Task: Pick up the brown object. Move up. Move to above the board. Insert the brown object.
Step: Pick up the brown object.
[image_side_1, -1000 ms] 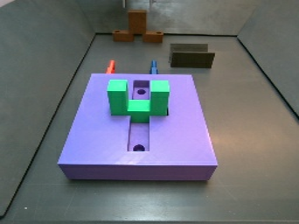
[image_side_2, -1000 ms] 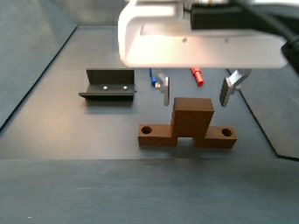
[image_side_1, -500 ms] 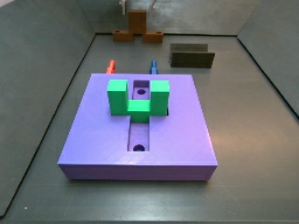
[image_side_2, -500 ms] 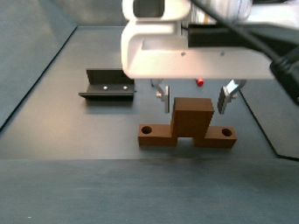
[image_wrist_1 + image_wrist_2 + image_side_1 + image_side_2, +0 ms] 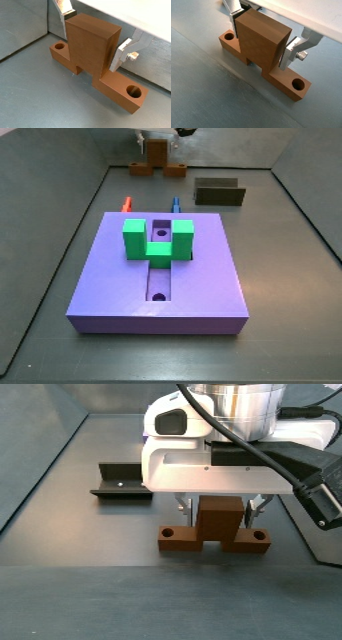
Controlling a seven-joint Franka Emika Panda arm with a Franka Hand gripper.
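- The gripper (image 5: 93, 37) straddles the upright stem of the brown object (image 5: 92, 47); its fingers (image 5: 123, 52) lie just beside the stem's sides, but actual contact cannot be made out.
- Its fingertips are visible on either side of the block.
- Well away from it lies the board (image 5: 163, 268), its green block (image 5: 158, 239) on top.

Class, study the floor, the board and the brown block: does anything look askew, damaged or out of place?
Nothing stands out. The brown block stands upright on the floor, the claw straddling its stem. The board lies flat and intact, well away from the block.
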